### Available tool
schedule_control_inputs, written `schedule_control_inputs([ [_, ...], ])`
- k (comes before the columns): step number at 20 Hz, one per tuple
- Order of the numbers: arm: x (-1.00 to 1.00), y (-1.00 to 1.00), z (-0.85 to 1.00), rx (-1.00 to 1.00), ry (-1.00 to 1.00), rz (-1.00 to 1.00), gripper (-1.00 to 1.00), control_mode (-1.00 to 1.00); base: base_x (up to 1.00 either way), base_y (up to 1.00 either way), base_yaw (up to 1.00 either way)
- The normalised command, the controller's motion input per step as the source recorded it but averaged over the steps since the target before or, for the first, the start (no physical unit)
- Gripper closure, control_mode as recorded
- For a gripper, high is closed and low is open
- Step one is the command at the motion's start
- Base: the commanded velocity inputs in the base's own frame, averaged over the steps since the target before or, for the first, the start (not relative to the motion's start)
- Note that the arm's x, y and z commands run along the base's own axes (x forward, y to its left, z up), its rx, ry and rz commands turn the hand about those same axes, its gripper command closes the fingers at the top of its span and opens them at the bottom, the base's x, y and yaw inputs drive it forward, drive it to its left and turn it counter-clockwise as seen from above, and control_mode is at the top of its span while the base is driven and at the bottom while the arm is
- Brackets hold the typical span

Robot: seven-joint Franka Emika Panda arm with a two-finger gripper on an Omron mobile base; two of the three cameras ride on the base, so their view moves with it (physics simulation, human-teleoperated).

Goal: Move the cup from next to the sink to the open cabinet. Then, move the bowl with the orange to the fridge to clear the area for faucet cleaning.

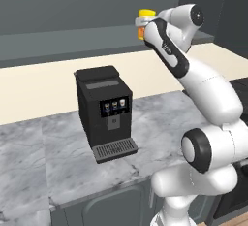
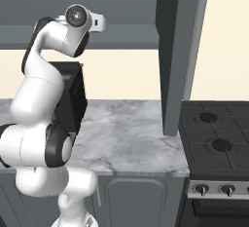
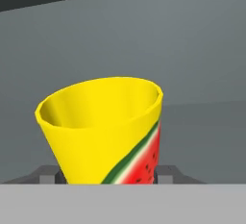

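Observation:
The cup (image 3: pixel 103 131) is a yellow tumbler with a watermelon-slice mark on its side. My gripper (image 3: pixel 106 176) is shut on it low down, one dark fingertip (image 3: pixel 48 175) on each side of its base. The left base view has the cup (image 1: pixel 146 16) held upright, high above the counter, at the end of my raised arm. It sits level with the open cabinet (image 1: pixel 72 7), whose grey inner shelf (image 1: pixel 82 43) runs behind it. Grey cabinet interior (image 3: pixel 192 50) lies right behind the cup. The bowl, the orange, the fridge and the sink are out of view.
A black coffee machine (image 1: pixel 104 111) stands on the marble counter (image 1: pixel 160 118) under the cabinet, left of my arm. The cabinet's dark open door (image 2: pixel 175 55) hangs edge-on to the right. Further right is a gas stove (image 2: pixel 219 138).

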Motion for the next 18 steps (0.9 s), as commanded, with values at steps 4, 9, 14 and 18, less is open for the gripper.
schedule_control_inputs([
  [4, 0.53, 0.00, 0.14, 0.00, 0.00, -0.11, 1.00, -1.00, 0.00, 0.00, 0.00],
  [9, 0.51, 0.00, -0.40, 0.00, 0.02, -0.05, 1.00, -1.00, 0.00, 0.00, 0.00],
  [14, 0.50, 0.00, -0.43, 0.00, 0.01, -0.03, 1.00, -1.00, 0.00, 0.00, 0.00],
  [18, 0.34, 0.00, -0.07, 0.00, 0.00, -0.01, 1.00, -1.00, 0.00, 0.00, 0.00],
])
